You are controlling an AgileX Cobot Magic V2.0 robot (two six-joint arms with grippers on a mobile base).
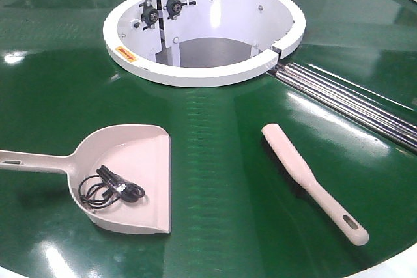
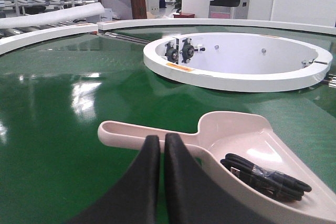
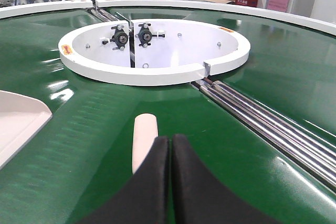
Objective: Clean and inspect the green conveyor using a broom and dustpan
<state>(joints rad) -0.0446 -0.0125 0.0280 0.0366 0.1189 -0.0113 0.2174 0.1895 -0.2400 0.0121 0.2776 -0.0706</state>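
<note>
Here, the left hand (image 2: 161,145) shows in its own wrist view as two black fingers pressed together with only a thin seam between them, gripping nothing. Just beyond their tips lies the dustpan (image 2: 236,140), its long handle running leftward across the fingers' line and its scoop opening to the right; whether the fingertips touch the handle cannot be told. A coiled black cable (image 2: 265,174) sits inside the scoop.

The right hand (image 3: 170,142) looks the same in its wrist view: both dark fingers shut tight, empty. The rounded end of the broom (image 3: 144,140) pokes out just ahead and slightly left of the fingertips, the rest of it hidden under the fingers.

In the front view, neither hand appears. The dustpan (image 1: 127,174) lies at the lower left of the green conveyor (image 1: 228,161), mouth facing right, handle cut off by the left edge. The broom (image 1: 306,177) lies well apart to the right, slanted, its slotted handle toward the lower right; its bristles are only a dark sliver beneath the back. The cable (image 1: 107,190) rests in the pan's hollow. Behind both stands the white ring (image 1: 202,30) of the central opening, with silver rails (image 1: 352,99) running off toward the right.
</note>
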